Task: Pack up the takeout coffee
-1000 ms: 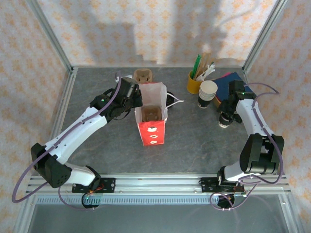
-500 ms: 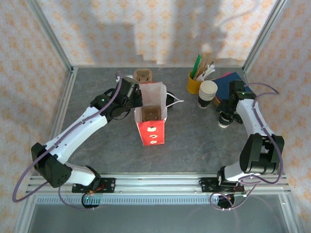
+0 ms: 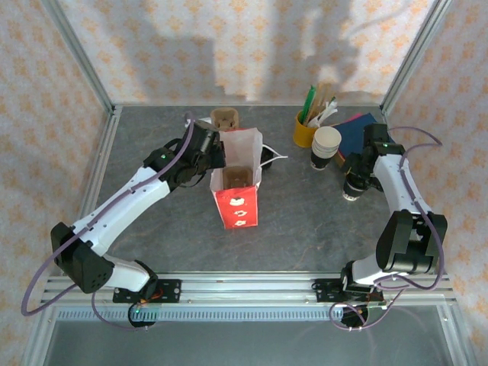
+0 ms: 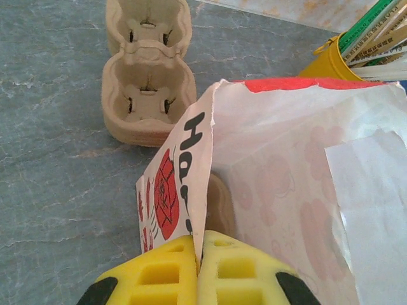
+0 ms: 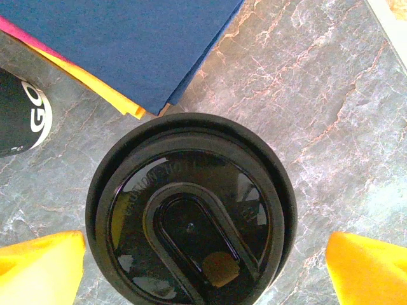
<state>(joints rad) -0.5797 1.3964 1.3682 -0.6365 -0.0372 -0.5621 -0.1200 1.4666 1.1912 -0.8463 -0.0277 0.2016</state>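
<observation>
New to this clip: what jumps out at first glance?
The red and white paper bag stands open mid-table, its side wall pinched by the left pincer. At the right, the coffee cup with its glossy black lid sits between the open fingers of the right pincer. Behind it stands a yellow cup full of sticks.

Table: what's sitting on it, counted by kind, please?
Lidded coffee cup: 1
Stack of lidless cups: 1
Yellow cup of sticks: 1
Red paper bag: 1
Cardboard cup carriers, behind the bag and inside it: 2
Pile of coloured sheets: 1
Black round thing, just right of the bag: 1
Total: 8
</observation>
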